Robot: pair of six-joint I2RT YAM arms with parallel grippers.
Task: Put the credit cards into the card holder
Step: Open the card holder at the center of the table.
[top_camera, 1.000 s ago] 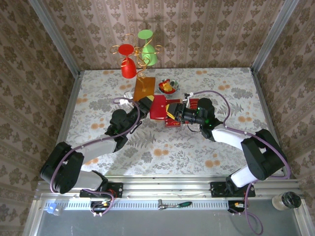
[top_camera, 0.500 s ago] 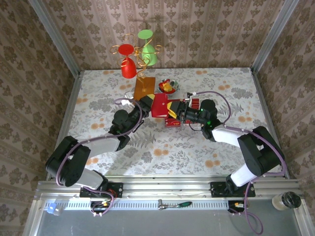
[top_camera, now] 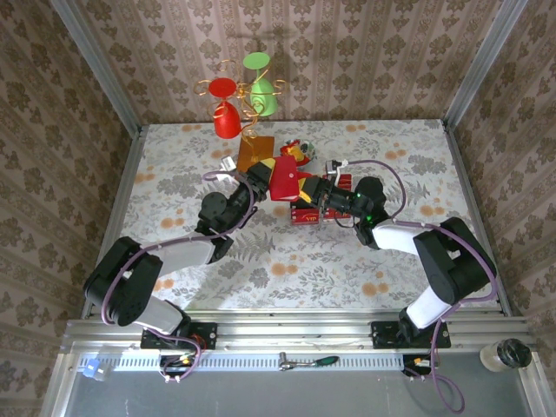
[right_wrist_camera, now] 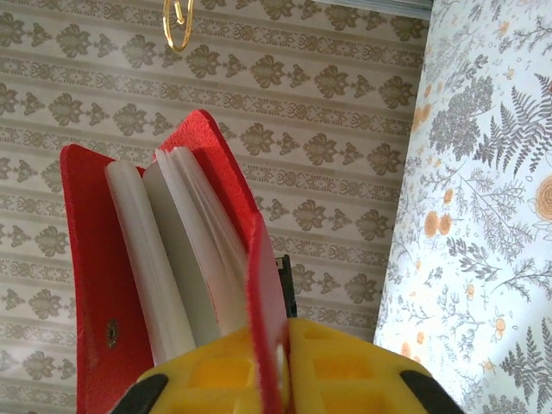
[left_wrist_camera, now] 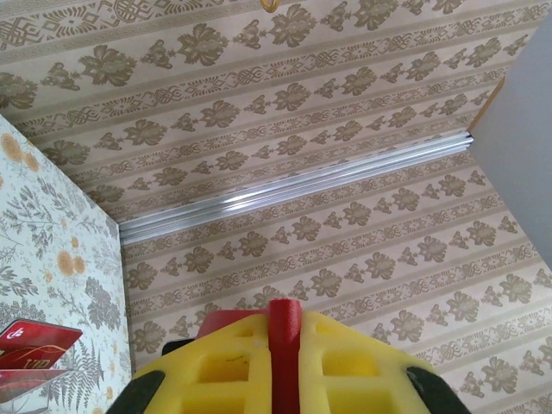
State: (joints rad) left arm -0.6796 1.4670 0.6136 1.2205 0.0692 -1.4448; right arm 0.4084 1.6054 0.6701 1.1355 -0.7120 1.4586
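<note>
Holder (top_camera: 283, 178) held up open at frame centre. Left hand (left_wrist_camera: 285, 345) and right hand (right_wrist_camera: 272, 354) each clamped on its cover. Cards (top_camera: 306, 216) lie just below it in frame. Pockets look empty, so all loading is left.

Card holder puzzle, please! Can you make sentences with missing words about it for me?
The card holder is ____ outside. It is ____, not closed, showing pale pockets. The right gripper pinches it with ____ jaws. The glass beside the red glass is ____.
Missing words: red, open, yellow, green.
</note>
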